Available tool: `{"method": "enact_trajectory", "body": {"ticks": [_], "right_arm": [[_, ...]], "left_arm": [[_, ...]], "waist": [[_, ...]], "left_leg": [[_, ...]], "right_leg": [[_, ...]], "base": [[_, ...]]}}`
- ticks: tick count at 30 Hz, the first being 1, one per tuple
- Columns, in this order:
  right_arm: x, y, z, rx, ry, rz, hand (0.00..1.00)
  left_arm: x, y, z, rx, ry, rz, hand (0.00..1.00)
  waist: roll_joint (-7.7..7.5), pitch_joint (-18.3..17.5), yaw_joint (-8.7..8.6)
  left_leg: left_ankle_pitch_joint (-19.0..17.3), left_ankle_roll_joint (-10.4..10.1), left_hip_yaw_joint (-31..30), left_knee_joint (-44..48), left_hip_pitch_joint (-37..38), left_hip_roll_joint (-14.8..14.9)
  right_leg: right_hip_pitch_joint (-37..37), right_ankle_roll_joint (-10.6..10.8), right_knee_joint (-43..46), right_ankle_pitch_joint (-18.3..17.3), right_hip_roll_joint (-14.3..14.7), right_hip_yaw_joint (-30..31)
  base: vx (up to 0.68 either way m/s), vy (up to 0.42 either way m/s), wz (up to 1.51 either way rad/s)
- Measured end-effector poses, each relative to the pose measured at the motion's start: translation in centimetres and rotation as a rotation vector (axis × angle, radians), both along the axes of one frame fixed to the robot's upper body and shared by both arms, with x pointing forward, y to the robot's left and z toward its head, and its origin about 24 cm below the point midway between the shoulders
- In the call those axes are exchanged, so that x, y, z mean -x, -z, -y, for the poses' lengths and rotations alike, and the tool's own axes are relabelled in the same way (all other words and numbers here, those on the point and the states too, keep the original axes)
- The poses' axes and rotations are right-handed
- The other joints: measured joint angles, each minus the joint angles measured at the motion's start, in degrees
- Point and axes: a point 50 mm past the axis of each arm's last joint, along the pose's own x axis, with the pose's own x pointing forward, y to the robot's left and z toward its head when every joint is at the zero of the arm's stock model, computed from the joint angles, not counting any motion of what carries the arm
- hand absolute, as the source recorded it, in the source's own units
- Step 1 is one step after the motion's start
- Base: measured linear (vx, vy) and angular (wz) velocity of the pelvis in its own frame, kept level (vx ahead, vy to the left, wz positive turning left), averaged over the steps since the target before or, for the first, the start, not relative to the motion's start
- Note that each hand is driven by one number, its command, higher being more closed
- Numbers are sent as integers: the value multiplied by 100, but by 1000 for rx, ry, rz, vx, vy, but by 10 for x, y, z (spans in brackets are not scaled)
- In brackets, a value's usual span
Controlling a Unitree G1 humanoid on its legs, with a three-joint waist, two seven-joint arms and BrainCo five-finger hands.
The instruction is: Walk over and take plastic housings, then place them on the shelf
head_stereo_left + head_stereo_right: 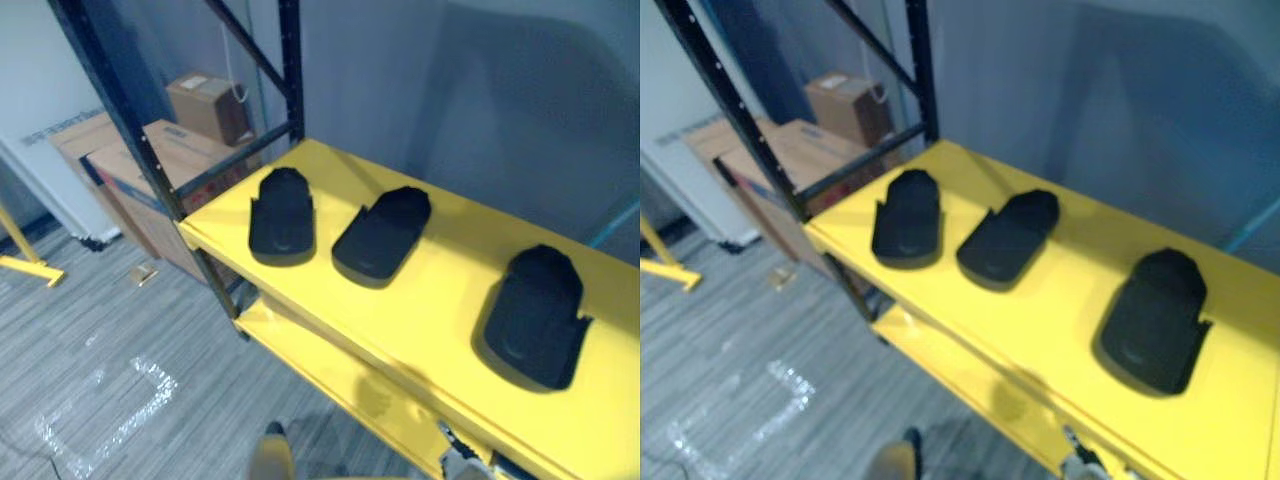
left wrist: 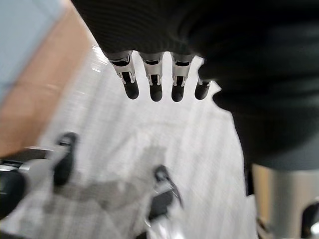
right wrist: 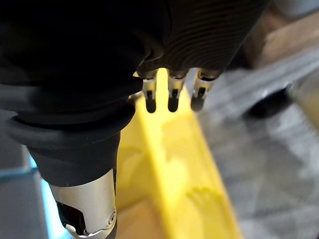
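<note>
**Inspector:** State of the hands?

**Clerk:** The left hand (image 2: 155, 82) hangs over grey floor (image 2: 199, 149), fingers slack and empty. The right hand (image 3: 172, 92) is above the yellow shelf (image 3: 164, 164) edge, fingers straight and empty.

**Inspector:** And the plastic housings?

**Clerk:** All lie flat on the shelf, apart from one another: the right housing (image 1: 535, 315) nearest, then the middle housing (image 1: 382, 232) and the left housing (image 1: 282, 212). Cardboard boxes (image 1: 150, 160) stand beyond.

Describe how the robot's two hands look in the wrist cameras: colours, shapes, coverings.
The left hand has a black ribbed cover over its back and wrist, and a row of silver fingers with rounded black tips. The right hand looks the same, with a smooth silver cylindrical part beside its cover.
</note>
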Motion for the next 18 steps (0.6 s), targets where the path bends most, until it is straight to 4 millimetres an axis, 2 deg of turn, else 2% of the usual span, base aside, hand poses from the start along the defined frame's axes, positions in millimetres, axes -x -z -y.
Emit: {"method": "enact_trajectory", "body": {"ticks": [1,2,3,4,6,8,9,11,13,16,18], "right_arm": [[8,4,-7,-30,29,-28,0],[9,4,-6,-31,37,-33,0],[12,4,-4,-18,40,-40,0],[21,6,-8,-36,60,-67,0],[38,11,-20,-77,74,-112,0],[51,13,-25,-97,81,-149,0],[54,13,-25,-103,82,-161,0],[59,14,-25,-105,85,-173,0],[59,14,-26,-103,62,-176,0],[54,14,-27,-101,34,-157,0],[45,12,-25,-78,5,-104,0]], "left_arm": [[-27,-4,-15,-49,27,79,0],[-35,-6,-19,-61,33,99,0],[-39,-8,-24,-87,48,116,0],[-51,-11,-33,-130,90,145,0],[-60,-17,-45,-187,147,170,0],[-72,-22,-52,-234,211,207,0],[-72,-22,-52,-246,224,209,0],[-69,-20,-48,-237,238,198,0],[-62,-17,-40,-218,247,180,0],[-57,-14,-34,-191,250,158,0],[-50,-10,-28,-157,271,119,0]], "waist": [[-268,15,15],[-267,13,16],[-109,6,-62],[-142,38,-110],[-284,-54,-187],[-280,-89,-240],[-229,-112,-296],[-157,-149,-315],[-75,-212,-303],[-62,-213,-300],[-112,-219,-293]], "left_leg": [[-145,311,235,334,54,-146],[-431,391,305,829,51,-125],[-927,196,301,891,166,-12],[-752,170,284,457,345,-205],[-292,212,302,-473,708,-468],[196,219,284,-1438,1098,-664],[398,237,268,-1814,1242,-722],[412,235,306,-1814,1258,-732],[419,228,413,-1815,1292,-725],[419,228,425,-1815,1291,-712],[418,235,419,-1816,1304,-712]], "right_leg": [[-182,66,6,151,-296,-26],[-261,109,33,208,-340,28],[-227,162,-51,303,-239,25],[-253,85,-69,342,-310,52],[-267,-88,-211,436,-402,232],[-320,-76,-280,429,-444,375],[-335,-27,-292,420,-464,370],[-333,-24,-307,420,-473,398],[-318,77,-352,468,-474,472],[-294,234,-413,536,-455,480],[-228,292,-452,575,-434,421]], "base": [[-41,169,31],[134,116,-10],[144,128,-8],[129,166,11],[12,128,17],[-3,90,16],[-9,72,5],[-2,40,-7],[29,-5,-15],[38,-36,-3],[73,-39,4]]}}
